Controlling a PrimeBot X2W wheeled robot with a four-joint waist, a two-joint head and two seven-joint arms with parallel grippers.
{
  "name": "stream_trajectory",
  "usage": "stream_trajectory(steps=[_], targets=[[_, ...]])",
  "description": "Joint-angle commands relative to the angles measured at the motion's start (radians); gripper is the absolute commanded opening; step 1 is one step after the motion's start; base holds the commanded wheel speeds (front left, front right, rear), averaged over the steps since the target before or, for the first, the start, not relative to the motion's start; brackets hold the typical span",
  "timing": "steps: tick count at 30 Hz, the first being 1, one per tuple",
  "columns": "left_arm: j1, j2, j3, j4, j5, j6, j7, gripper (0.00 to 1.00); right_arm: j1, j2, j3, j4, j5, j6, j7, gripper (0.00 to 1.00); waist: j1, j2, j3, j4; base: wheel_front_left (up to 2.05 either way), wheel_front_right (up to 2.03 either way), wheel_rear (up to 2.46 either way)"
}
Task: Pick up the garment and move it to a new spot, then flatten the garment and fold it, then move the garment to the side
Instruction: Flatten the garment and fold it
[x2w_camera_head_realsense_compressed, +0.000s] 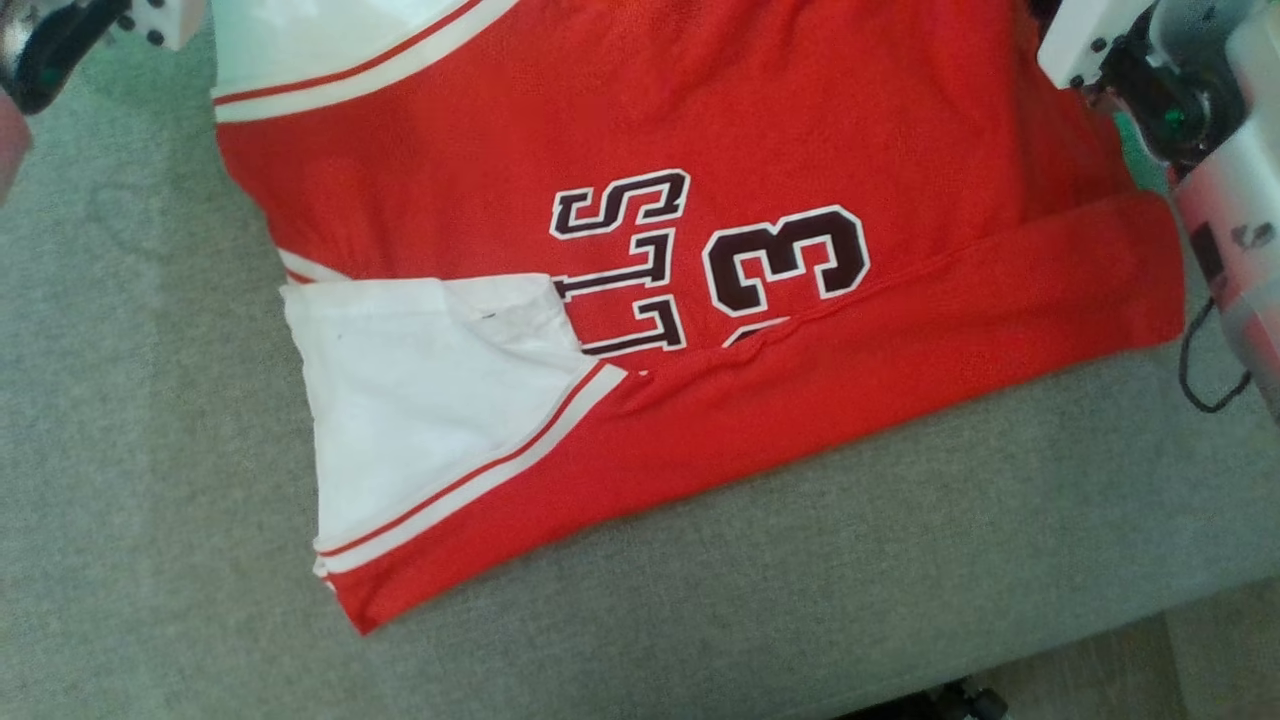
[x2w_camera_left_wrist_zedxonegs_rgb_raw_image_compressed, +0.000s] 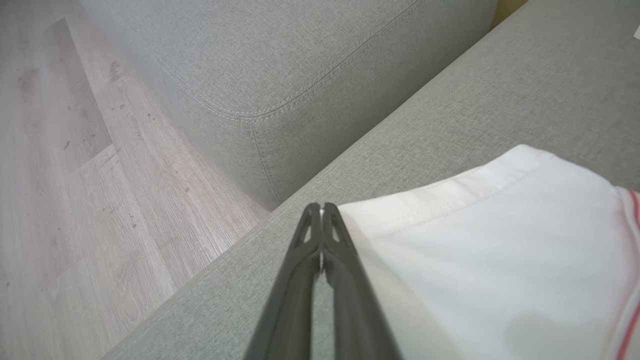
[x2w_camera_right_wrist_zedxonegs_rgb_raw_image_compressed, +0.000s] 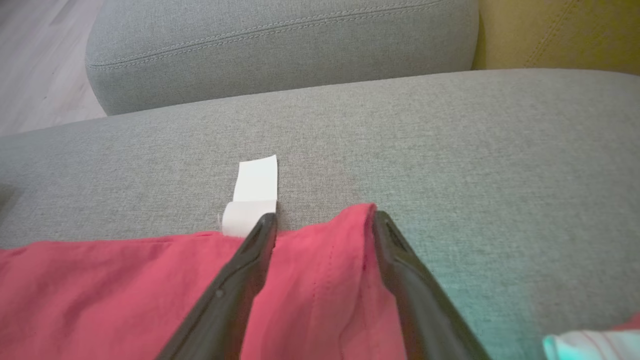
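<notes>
The garment (x2w_camera_head_realsense_compressed: 820, 140) is a red jersey with white sleeves and dark lettering, spread on the grey sofa seat (x2w_camera_head_realsense_compressed: 900, 560). Its near edge is folded over in a red band (x2w_camera_head_realsense_compressed: 900, 370), and a white sleeve (x2w_camera_head_realsense_compressed: 420, 410) lies folded inward. In the left wrist view my left gripper (x2w_camera_left_wrist_zedxonegs_rgb_raw_image_compressed: 320, 207) is shut, its tips pinching the hem corner of a white sleeve (x2w_camera_left_wrist_zedxonegs_rgb_raw_image_compressed: 490, 240). My right gripper (x2w_camera_right_wrist_zedxonegs_rgb_raw_image_compressed: 324, 220) is open, its two fingers straddling a raised corner of the red cloth (x2w_camera_right_wrist_zedxonegs_rgb_raw_image_compressed: 320, 280). The two wrists sit at the head view's upper corners.
A small white label (x2w_camera_right_wrist_zedxonegs_rgb_raw_image_compressed: 255, 190) lies on the seat just past the red edge. Behind are the grey armrest (x2w_camera_left_wrist_zedxonegs_rgb_raw_image_compressed: 280, 65) and a yellow cushion (x2w_camera_right_wrist_zedxonegs_rgb_raw_image_compressed: 555, 30). Wooden floor (x2w_camera_left_wrist_zedxonegs_rgb_raw_image_compressed: 75, 175) lies beyond the seat's edge. A teal and white thing (x2w_camera_right_wrist_zedxonegs_rgb_raw_image_compressed: 590, 345) shows at the lower right.
</notes>
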Motion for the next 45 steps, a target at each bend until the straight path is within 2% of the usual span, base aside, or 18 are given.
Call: stream_trajectory(steps=[1,2,5,6,8,14,19,23,30,41,45], targets=[[-0.074,0.025,0.027,-0.008,-0.006,0.002,-0.009,0.00,-0.020,0.002,0.009,-0.005,0.011,-0.001,-0.009,0.84,-0.0001,0.0000,0.003,0.005,0.00,0.00,0.00],[-0.077,0.023,0.022,-0.005,-0.009,0.002,-0.012,0.00,-0.027,0.003,0.015,0.007,0.015,-0.001,-0.012,0.78,-0.0001,0.0000,0.004,0.007,0.00,0.00,0.00],[-0.085,0.021,0.005,0.003,-0.019,0.002,-0.022,0.00,-0.045,0.002,0.031,0.042,0.020,-0.001,-0.023,0.43,-0.0001,0.0000,0.005,0.012,0.00,0.00,0.00],[-0.087,0.021,0.000,0.006,-0.023,0.002,-0.025,0.00,-0.050,0.002,0.036,0.050,0.023,-0.001,-0.028,0.36,-0.0001,0.0000,0.006,0.013,0.00,0.00,0.00],[-0.091,0.022,-0.010,0.012,-0.032,0.002,-0.031,0.00,-0.058,0.004,0.046,0.065,0.032,-0.001,-0.031,0.00,-0.0001,0.0000,0.006,0.014,0.00,0.00,0.00],[-0.119,0.033,-0.039,0.027,-0.028,0.002,-0.094,0.00,-0.089,-0.002,0.068,0.079,0.055,-0.001,-0.080,0.00,-0.0001,0.0000,0.005,0.014,0.00,0.00,0.00],[-0.176,0.023,-0.033,0.066,0.022,0.005,-0.246,0.00,-0.108,-0.007,0.069,0.066,0.100,-0.001,-0.126,0.00,-0.0001,0.0000,-0.001,0.016,0.00,0.00,0.00],[-0.198,0.000,-0.025,0.101,0.041,0.005,-0.356,0.00,-0.106,-0.035,0.074,0.040,0.138,-0.001,-0.159,0.00,-0.0001,0.0000,-0.011,0.026,0.00,0.00,0.00],[-0.145,-0.008,-0.046,0.099,0.004,0.003,-0.416,0.00,-0.053,-0.093,0.095,0.008,0.180,-0.001,-0.193,0.00,-0.0001,0.0000,-0.047,0.061,0.00,0.00,0.00],[0.071,0.085,-0.093,-0.088,-0.100,0.003,-0.524,0.00,0.123,-0.171,0.120,-0.053,0.249,-0.001,-0.259,0.00,-0.0001,0.0000,-0.163,0.129,0.00,0.00,0.00],[0.177,0.128,-0.098,-0.188,-0.135,0.033,-0.535,0.00,0.201,-0.195,0.130,-0.082,0.257,-0.001,-0.295,0.00,-0.0001,0.0000,-0.200,0.145,0.00,0.00,0.00]])
